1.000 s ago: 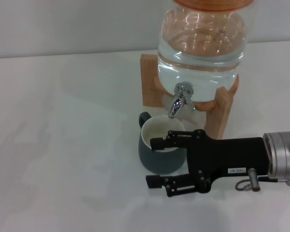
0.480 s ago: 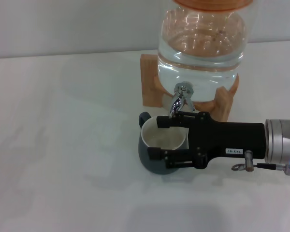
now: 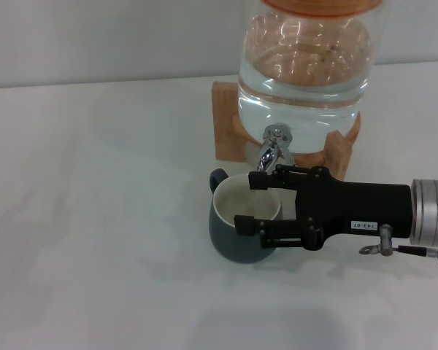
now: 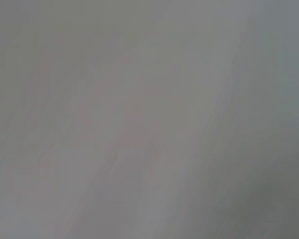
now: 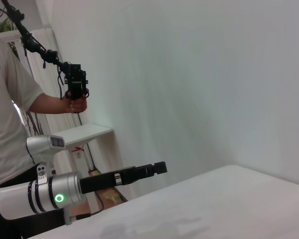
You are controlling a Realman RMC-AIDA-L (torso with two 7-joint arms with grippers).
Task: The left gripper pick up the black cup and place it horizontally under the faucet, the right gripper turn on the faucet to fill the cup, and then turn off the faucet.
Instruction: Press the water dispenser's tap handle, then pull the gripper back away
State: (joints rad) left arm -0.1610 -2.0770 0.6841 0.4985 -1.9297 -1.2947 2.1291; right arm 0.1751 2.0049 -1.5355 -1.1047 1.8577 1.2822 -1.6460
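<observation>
Beneath the faucet (image 3: 275, 149), the black cup (image 3: 241, 226) stands upright on the white worktop (image 3: 95, 219), its cream-white inside facing up and its small loop handle (image 3: 217, 177) turned toward the back on the robot's left. The faucet is a chrome spigot set low in a clear glass jar (image 3: 304, 65) holding water; the jar rests on a wooden stand (image 3: 226, 131) at the rear of the worktop, and the spout ends just above the far rim of the cup.

The right gripper (image 3: 252, 203), all black with a small white label (image 3: 364, 226) on its body, reaches in level from the robot's right on a silver-grey wrist (image 3: 432, 213). Its jaws are spread apart. The farther finger (image 3: 277, 177) lies across the back edge of the cup mouth, directly below the spout and very near it; whether it touches the spigot cannot be told. The nearer finger (image 3: 259, 227) crosses the front of the cup, over its rim and dark wall. The jaws grasp nothing visible.

The left gripper (image 5: 157, 168) does not appear in the head view. The right wrist view shows it close by, just beyond the worktop's edge, on a thick white arm (image 5: 35, 195) with black bands and a green light (image 5: 59, 198); whether its jaws are released or clenched cannot be told. A person in a white T-shirt (image 5: 10, 99) stands behind that arm, holding a black handheld device (image 5: 75, 84). The left wrist view shows only a featureless grey surface.
</observation>
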